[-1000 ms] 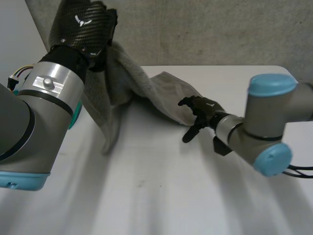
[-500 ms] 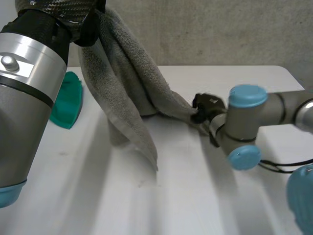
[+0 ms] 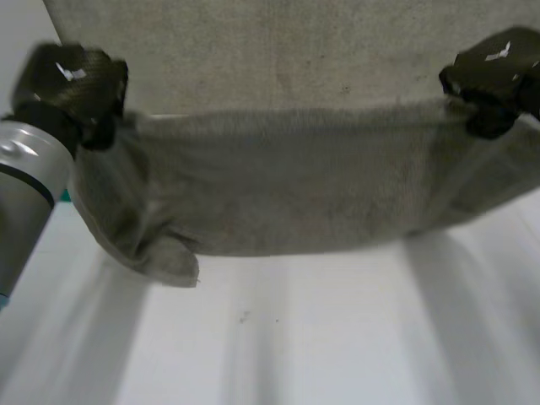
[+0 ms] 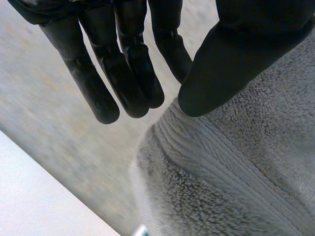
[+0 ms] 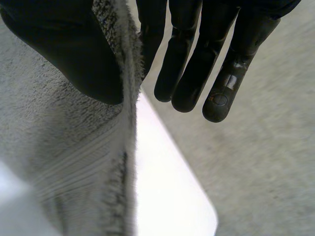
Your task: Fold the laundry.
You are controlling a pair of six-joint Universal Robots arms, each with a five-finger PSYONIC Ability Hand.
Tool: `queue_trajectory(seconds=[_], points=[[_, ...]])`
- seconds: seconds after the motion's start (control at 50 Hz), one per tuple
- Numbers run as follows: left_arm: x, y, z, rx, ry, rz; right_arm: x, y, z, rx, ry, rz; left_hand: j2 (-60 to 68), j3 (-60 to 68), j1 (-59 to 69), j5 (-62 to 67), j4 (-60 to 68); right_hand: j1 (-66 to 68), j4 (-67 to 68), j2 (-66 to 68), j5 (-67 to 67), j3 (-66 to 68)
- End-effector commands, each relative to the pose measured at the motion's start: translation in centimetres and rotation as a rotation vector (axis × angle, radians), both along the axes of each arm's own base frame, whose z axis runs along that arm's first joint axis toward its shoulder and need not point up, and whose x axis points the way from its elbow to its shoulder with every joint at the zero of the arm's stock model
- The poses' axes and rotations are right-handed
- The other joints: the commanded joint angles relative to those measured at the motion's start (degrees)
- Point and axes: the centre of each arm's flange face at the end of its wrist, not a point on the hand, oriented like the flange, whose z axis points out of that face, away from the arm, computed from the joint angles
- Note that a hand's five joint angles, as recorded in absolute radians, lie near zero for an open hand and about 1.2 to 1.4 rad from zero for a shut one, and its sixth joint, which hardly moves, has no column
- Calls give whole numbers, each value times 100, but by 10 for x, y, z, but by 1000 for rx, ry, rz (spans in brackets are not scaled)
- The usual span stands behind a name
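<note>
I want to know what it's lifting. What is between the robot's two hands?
A grey towel hangs stretched between the left hand and the right hand, each pinching a top corner; the head view shows it.

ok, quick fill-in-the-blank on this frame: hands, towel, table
1. The left hand pinches the towel at its upper ___ corner.
2. The right hand pinches the upper ___ corner, so the towel hangs spread between both hands.
3. The towel's colour is ___.
4. Below the towel lies the ___ table.

Missing words: left; right; grey; white
</note>
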Motion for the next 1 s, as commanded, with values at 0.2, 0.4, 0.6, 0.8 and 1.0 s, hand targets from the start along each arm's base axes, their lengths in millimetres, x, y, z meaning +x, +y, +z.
queue_trajectory(seconds=[0.2,0.4,0.6,0.8,1.0], points=[[-48,-109,-28,-82,-13,-11,38,-97,-29,-271,20,-61,1140,1163,1518,1374,1125,2360,1197,1267,1361,1236],[-52,-124,108,-665,245,20,48,-121,79,-957,-244,-110,1140,1163,1518,1374,1125,2360,1197,1267,1361,1236],[-51,-115,51,-495,177,10,45,-112,26,-741,-188,-86,1140,1163,1518,1374,1125,2360,1197,1267,1361,1236],[-37,-93,-93,-101,11,6,42,-86,-104,-345,-56,13,1140,1163,1518,1374,1125,2360,1197,1267,1361,1236],[-30,-65,-179,162,-119,1,32,-61,-203,-12,61,46,1140,1163,1518,1374,1125,2360,1197,1267,1361,1236]])
